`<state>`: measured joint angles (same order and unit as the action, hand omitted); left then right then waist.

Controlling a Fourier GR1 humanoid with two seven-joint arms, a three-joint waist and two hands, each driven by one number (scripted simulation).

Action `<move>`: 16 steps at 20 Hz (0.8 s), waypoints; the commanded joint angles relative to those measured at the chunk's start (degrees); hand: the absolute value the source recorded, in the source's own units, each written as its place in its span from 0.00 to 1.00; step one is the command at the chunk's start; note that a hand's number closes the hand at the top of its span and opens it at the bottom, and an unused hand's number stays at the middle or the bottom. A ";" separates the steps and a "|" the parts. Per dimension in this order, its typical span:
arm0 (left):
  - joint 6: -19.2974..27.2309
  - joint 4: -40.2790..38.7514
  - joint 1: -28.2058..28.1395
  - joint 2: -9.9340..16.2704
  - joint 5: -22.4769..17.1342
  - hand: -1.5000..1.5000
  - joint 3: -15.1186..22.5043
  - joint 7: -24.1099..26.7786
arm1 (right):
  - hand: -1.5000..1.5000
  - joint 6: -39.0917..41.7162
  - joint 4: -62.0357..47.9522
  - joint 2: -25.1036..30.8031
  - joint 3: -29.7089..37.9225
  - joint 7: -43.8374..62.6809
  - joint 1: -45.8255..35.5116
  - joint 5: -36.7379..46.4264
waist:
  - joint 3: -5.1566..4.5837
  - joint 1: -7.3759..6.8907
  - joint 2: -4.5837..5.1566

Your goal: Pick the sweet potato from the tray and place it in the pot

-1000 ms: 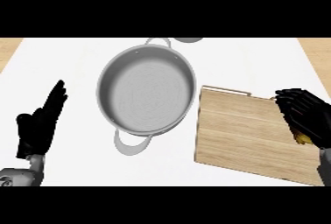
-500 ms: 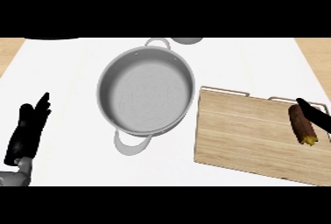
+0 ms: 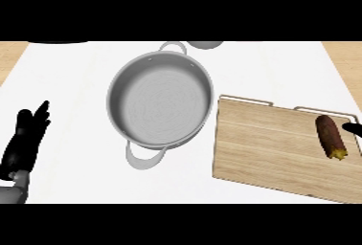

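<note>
Sweet potato [image 3: 329, 136] lies on the wooden tray [image 3: 276, 148], near its right edge. Pot [image 3: 160, 99] stands on the white tabletop [image 3: 71, 86], left of the tray. Left hand [image 3: 25, 143] rests at lower left, fingers straight. Right hand [image 3: 353, 128] barely shows at the right edge beside the sweet potato; finger state cannot be determined.

pot [image 3: 160, 99] left of tray [image 3: 272, 153], sweet potato [image 3: 329, 136] on tray

R hand [image 3: 351, 127] withdrawn, seemingly off sweet potato [image 3: 329, 136].
</note>
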<state>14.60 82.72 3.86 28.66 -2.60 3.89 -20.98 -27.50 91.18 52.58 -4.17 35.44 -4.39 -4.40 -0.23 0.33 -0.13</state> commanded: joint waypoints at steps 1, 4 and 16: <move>0.33 -0.78 -0.75 -1.28 0.26 0.50 -0.01 1.33 | 0.00 11.95 1.87 8.05 -1.19 11.10 -2.10 -3.56 | 0.02 -0.67 0.13; 1.82 1.26 0.12 -2.58 2.40 0.50 2.03 -1.05 | 0.00 19.49 2.94 9.52 -2.46 15.47 -4.05 -7.75 | 0.14 -0.92 0.14; -1.68 5.71 -1.08 -1.24 2.52 0.50 -0.71 -4.27 | 0.00 33.33 -1.43 5.96 -2.30 27.62 -10.84 -15.76 | 0.24 -1.24 0.10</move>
<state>13.34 83.14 4.80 26.85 -0.66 3.15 -22.16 3.49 91.88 60.28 -5.63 57.74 -13.11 -20.49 -0.05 -0.46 0.02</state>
